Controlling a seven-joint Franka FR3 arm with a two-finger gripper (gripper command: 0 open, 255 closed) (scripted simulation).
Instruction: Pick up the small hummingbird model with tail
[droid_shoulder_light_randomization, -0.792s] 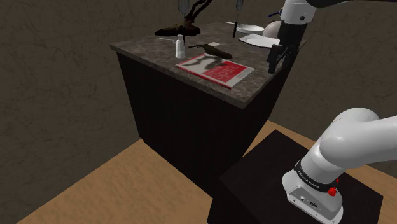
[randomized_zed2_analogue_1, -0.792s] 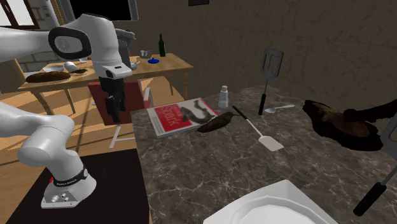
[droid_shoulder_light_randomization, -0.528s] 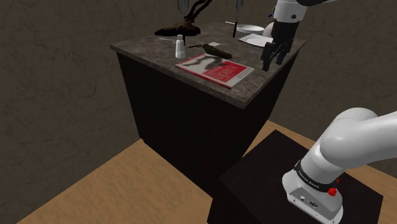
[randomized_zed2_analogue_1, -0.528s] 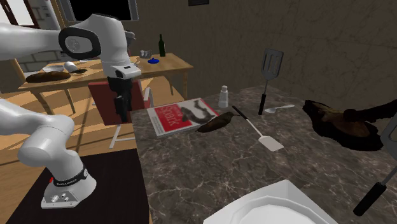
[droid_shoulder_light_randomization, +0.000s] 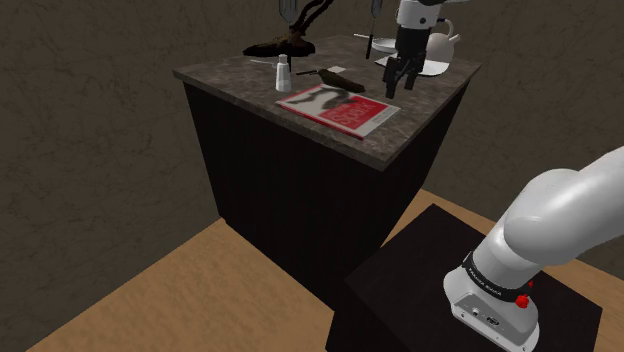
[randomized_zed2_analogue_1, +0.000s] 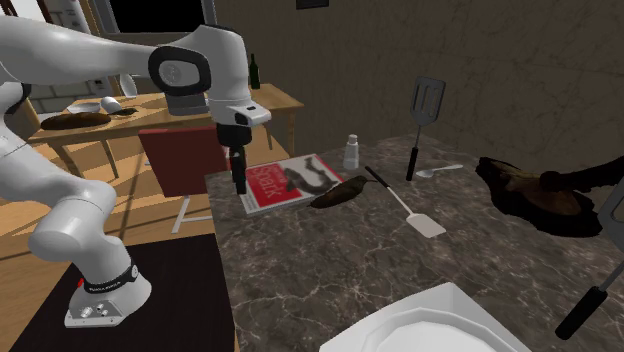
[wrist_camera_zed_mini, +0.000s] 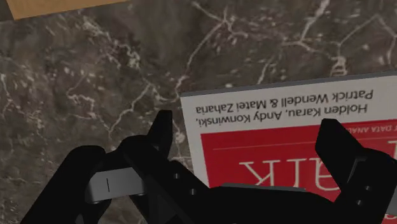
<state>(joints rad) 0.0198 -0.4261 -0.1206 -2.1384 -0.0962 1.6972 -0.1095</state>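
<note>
- Dark, slim-tailed hummingbird model lies on marble counter beside red book.
- Gripper, fingers wide, hangs over the book near the counter's edge.

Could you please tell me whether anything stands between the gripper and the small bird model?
Nothing upright does. Only the flat book lies on the counter between the open gripper and the dark bird model just beyond it; the gripper could likely pass above.

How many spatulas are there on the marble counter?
2 for certain. A black spatula stands upright next to the spoon; a pale-bladed spatula lies beside the dark hummingbird model. A third utensil, cut off at the second exterior view's right edge, may be another.
</note>
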